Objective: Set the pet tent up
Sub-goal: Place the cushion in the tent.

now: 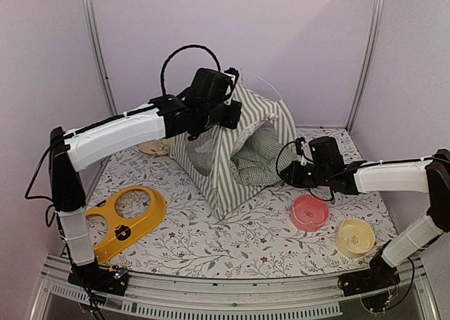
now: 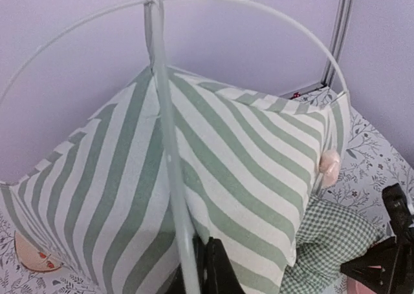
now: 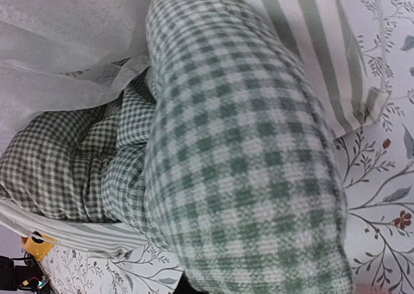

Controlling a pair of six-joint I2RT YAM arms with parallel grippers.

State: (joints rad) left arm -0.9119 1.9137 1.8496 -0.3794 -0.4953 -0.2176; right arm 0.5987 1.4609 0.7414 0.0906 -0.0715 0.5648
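The pet tent (image 1: 235, 158) is noted upright at the back middle of the desk (image 1: 211, 250), its mouth turned toward the right arm. The left hand (image 1: 223, 109) is held at the peak, apparently to steady the frame. A white pole (image 2: 169, 178) is seen just beside one finger (image 2: 217, 268), but a clamp on it cannot be confirmed. The right hand (image 1: 295, 167) is set at the mouth by the checked cushion (image 1: 256, 158), which bulges out folded. Its fingers are nearly shut. Seating the cushion flat is judged the step in hand.

Pet tent (image 1: 225, 179) of matt striped cloth; cushion (image 3: 246, 178) woven checked cloth.
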